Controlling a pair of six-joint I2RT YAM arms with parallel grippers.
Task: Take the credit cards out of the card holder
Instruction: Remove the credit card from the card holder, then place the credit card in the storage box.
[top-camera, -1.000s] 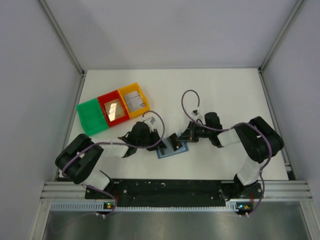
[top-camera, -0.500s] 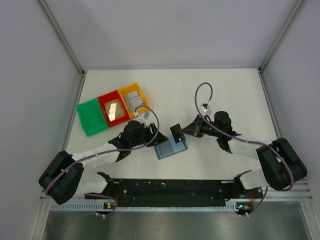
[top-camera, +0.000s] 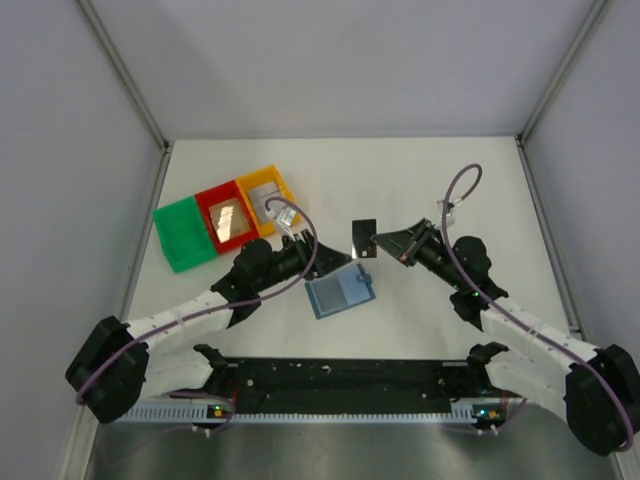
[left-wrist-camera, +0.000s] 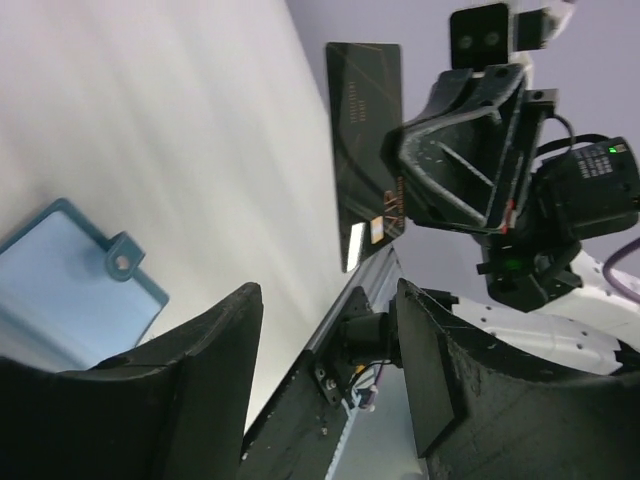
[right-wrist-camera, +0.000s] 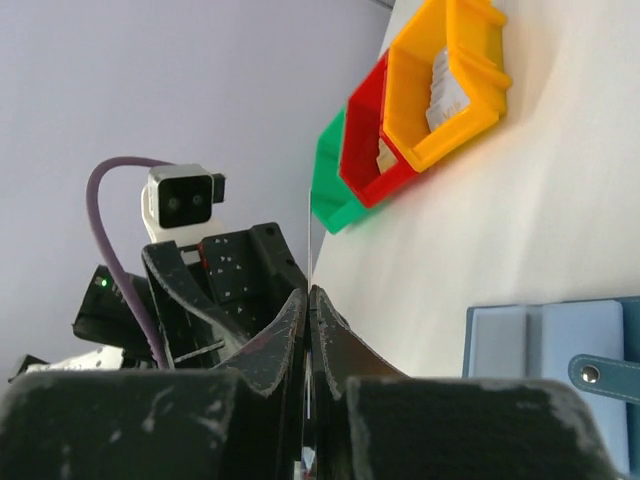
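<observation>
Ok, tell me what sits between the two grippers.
A dark card, pinched by the right gripper, facing the open left gripper; the top view shows it.

The card holder (right-wrist-camera: 560, 335) runs off the right wrist view's right edge and, from the left wrist, sinks behind a finger (left-wrist-camera: 190, 390) of the left gripper (left-wrist-camera: 325, 300), while the dark card (left-wrist-camera: 362, 120) pinched in the right gripper (right-wrist-camera: 309, 295) bears print too small and blurred to read.

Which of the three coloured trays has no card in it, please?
The green tray, at the row's left end, is bare inside; the red tray holds a gold card and the yellow tray a pale card.
</observation>
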